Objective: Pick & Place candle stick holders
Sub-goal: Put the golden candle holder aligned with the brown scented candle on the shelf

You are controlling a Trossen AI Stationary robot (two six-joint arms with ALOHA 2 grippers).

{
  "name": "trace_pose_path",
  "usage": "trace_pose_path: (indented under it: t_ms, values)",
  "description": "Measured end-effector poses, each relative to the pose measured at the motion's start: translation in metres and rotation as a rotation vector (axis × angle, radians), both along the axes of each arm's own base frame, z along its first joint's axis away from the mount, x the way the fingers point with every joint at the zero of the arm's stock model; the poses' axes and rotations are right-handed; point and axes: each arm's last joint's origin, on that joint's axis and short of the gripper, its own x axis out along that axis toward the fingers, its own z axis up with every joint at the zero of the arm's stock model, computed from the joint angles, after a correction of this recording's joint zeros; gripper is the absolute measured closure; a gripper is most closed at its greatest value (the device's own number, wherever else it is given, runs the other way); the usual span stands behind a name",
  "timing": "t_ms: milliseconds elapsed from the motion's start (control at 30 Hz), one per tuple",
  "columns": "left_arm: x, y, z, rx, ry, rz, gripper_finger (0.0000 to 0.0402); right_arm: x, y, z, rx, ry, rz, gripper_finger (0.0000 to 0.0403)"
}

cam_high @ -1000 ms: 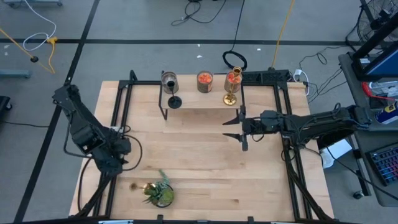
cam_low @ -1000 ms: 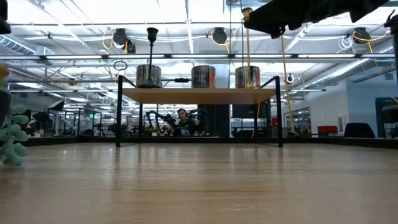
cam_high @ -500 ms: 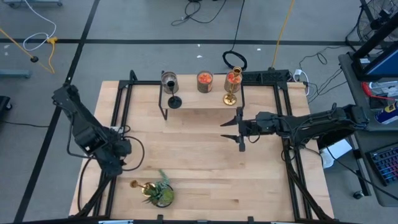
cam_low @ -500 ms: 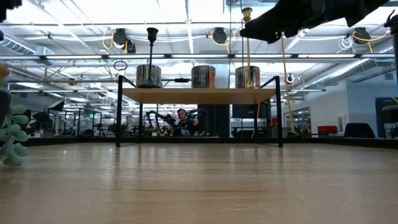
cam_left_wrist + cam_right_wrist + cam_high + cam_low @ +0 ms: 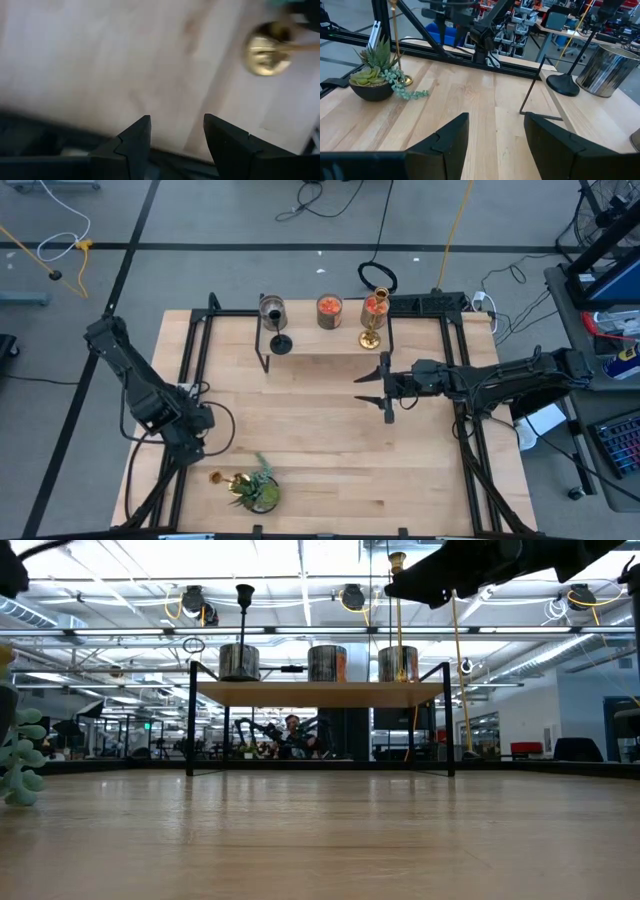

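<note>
The three candle holders are spread over my table. The black candle holder [image 5: 281,343] stands upright on the small raised shelf [image 5: 325,358] at the far side, its round foot on the shelf top just beside a shiny metal jar [image 5: 272,310]. The gold candle holder on the shelf [image 5: 370,335] stands upright near the shelf's other end, close to a jar with orange filling [image 5: 376,304]; another orange-filled jar [image 5: 329,310] sits between the two end jars. The third gold candle holder [image 5: 222,479] is down on the table near the front edge, touching or just beside the small potted plant [image 5: 260,488]; I cannot tell whether it leans on the pot.

My right gripper [image 5: 372,388] hangs above the table just in front of the shelf, below the gold holder there, its fingers spread apart and holding nothing. From its wrist I see the black holder's foot [image 5: 562,84] and the plant [image 5: 375,75] across the wood.

My left gripper [image 5: 192,442] is over the table's left side, near the plant and the third holder. Its fingers [image 5: 134,145] are parted and empty, and that holder's round gold foot [image 5: 265,48] shows ahead of them, well apart.
</note>
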Motion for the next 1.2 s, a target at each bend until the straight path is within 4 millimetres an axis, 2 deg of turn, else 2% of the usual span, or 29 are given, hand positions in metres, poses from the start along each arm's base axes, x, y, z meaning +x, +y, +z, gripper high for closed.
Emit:
trace_pose_path:
  t_ms: [267,500,700,1000,1200]
  values:
    - [0.012,-0.017,0.007,-0.034,-0.275,-0.359,0.0213,0.000,0.000,0.000,-0.003,-0.003,0.001,0.0215]
    - [0.018,-0.022,0.012,0.006,-0.412,-0.402,0.0213,0.000,0.000,0.000,-0.004,-0.002,0.001,0.0215]
    - [0.025,-0.030,0.013,0.013,-0.566,-0.539,0.0213,0.000,0.000,0.000,-0.004,-0.002,0.001,0.0215]
    - [0.023,-0.037,0.004,-0.038,-0.607,-0.612,0.0213,0.000,0.000,0.000,-0.004,-0.003,0.001,0.0215]
    - [0.027,-0.046,0.013,-0.049,-0.757,-0.704,0.0213,0.000,0.000,0.001,-0.003,-0.007,0.001,0.0216]
